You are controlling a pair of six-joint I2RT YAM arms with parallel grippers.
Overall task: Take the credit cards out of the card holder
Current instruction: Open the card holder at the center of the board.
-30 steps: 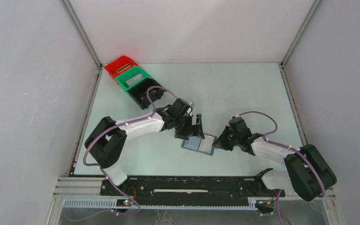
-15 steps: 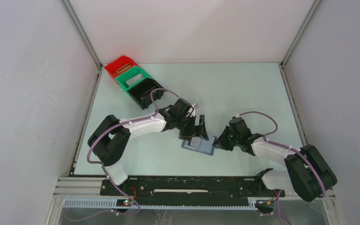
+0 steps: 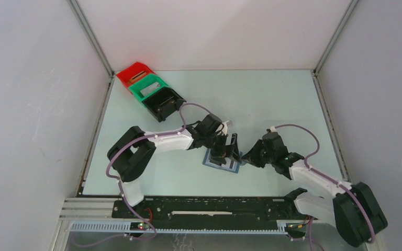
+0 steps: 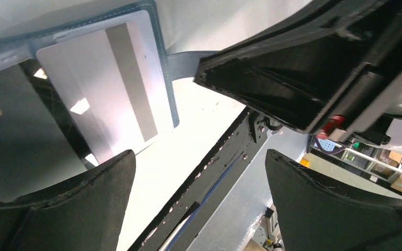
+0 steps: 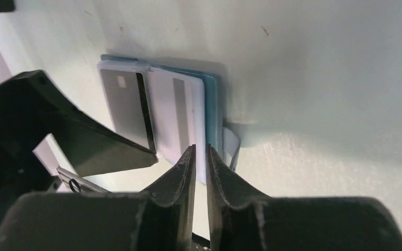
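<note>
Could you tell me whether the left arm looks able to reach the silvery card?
Probably yes: the left gripper hangs open close over the silvery card, whose face lies uncovered.

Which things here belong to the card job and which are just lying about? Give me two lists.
Part of the job: card holder, lying open; silvery card; dark card; left pincer; right pincer.

Just lying about: red bin; green bin; black bin.
</note>
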